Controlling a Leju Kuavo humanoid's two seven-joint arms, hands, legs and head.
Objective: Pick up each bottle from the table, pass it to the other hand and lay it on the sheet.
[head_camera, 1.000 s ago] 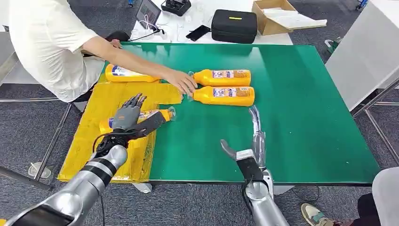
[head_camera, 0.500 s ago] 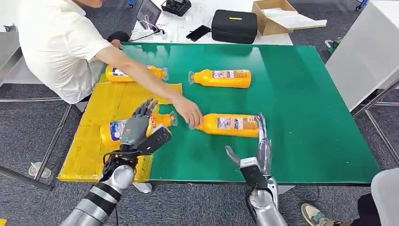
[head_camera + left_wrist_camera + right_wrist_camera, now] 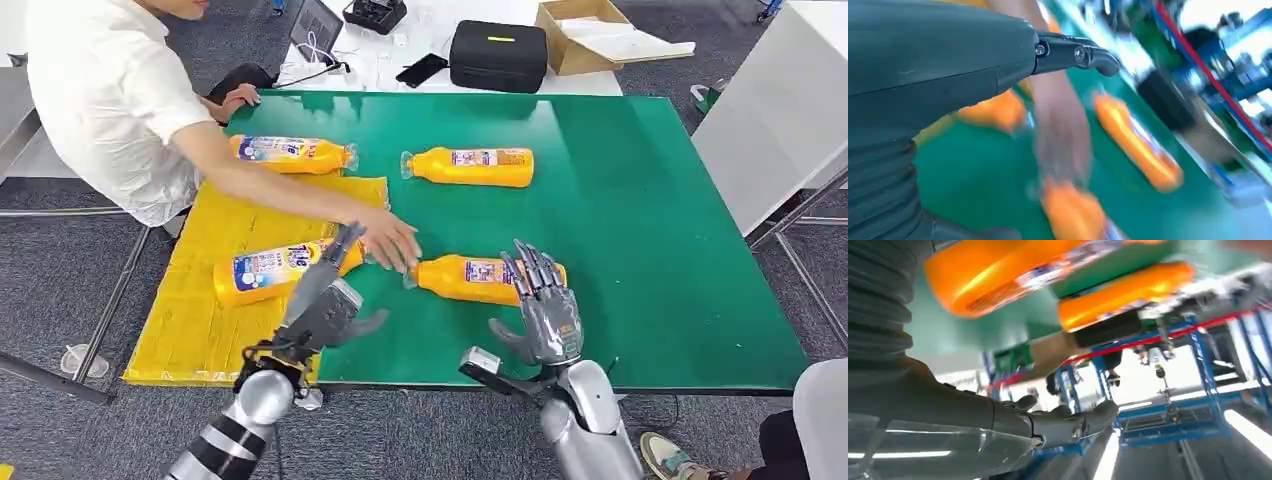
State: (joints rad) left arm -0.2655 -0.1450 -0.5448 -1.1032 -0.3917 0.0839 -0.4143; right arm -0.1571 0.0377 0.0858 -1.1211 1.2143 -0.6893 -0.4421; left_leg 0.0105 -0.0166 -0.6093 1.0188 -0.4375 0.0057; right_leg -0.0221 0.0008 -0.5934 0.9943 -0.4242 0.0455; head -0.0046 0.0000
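Note:
Several orange bottles lie on their sides. One bottle [image 3: 275, 268] rests on the yellow sheet [image 3: 190, 330]. Another bottle [image 3: 290, 152] lies at the sheet's far edge, and a third bottle [image 3: 470, 166] lies on the green table [image 3: 660, 250]. The nearest bottle [image 3: 475, 278] [image 3: 1013, 270] lies on the green in front of me, with a person's hand [image 3: 388, 242] at its cap end. My right hand [image 3: 545, 305] is raised with fingers spread, just over that bottle's base end, holding nothing. My left hand [image 3: 328, 292] hovers open by the sheet's right edge, beside the bottle on the sheet.
A person in a white shirt [image 3: 100, 100] leans in from the far left, arm stretched across the sheet. A black case [image 3: 497, 55], a cardboard box [image 3: 590, 35] and a phone [image 3: 420, 70] lie on the white table behind. The left wrist view is motion-blurred.
The person slid one bottle toward me and set it in front of my right hand. My right hand rose and spread by it. My left hand drew back off the sheet's bottle.

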